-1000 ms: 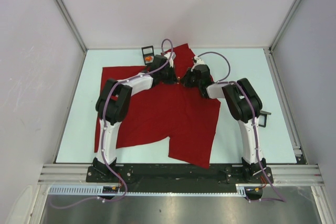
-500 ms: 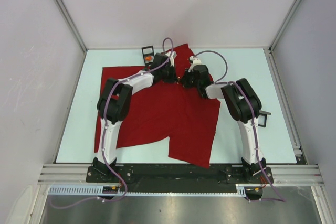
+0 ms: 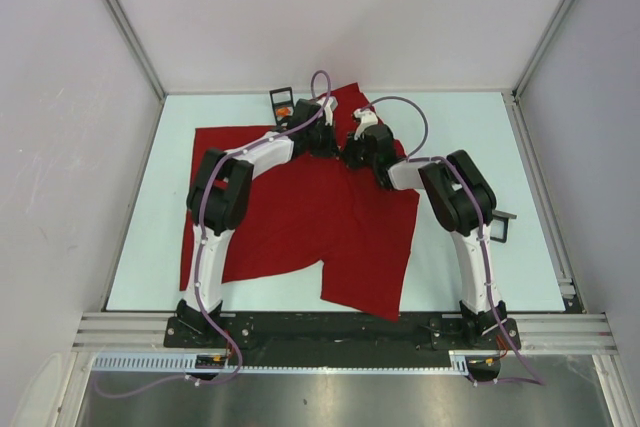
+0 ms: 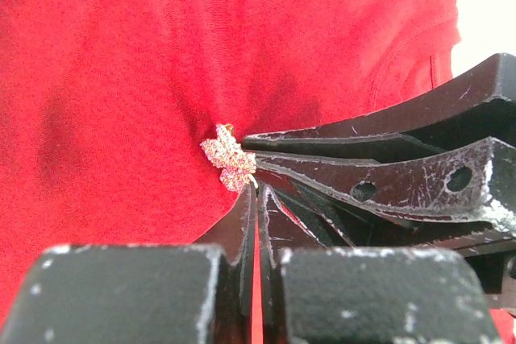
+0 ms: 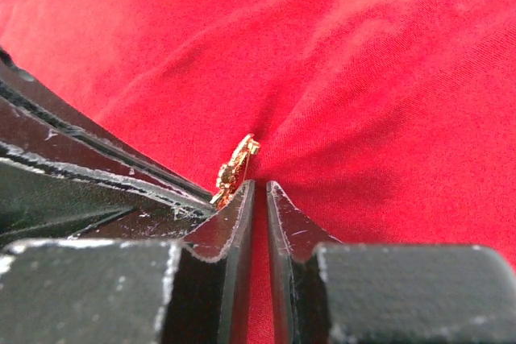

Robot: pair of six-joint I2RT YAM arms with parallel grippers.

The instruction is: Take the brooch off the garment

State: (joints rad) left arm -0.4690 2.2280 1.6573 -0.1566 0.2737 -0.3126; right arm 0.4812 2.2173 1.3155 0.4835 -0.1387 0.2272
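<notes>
The brooch [image 4: 229, 159], a small leaf of pink sparkle with gold at its edge, sits pinned in the garment [image 3: 300, 227], whose red cloth puckers into folds around it; it lies in the far part of the shirt, at the spot where the two arms meet in the top view, and is hidden there by them; the left gripper [image 4: 256, 195] has its tips just below the brooch, its fingers drawn almost together with only a thin slit between them, red cloth showing in that slit; the right gripper [image 5: 258, 189] comes in from the other side, tips right at the brooch's edge, its fingers likewise nearly closed; whether it pinches the brooch itself or only the cloth beside it I cannot tell; the garment lies spread flat on the pale table [image 3: 470, 127]; a small black box with an orange spot [image 3: 281, 100] stands just beyond the shirt's far edge.
</notes>
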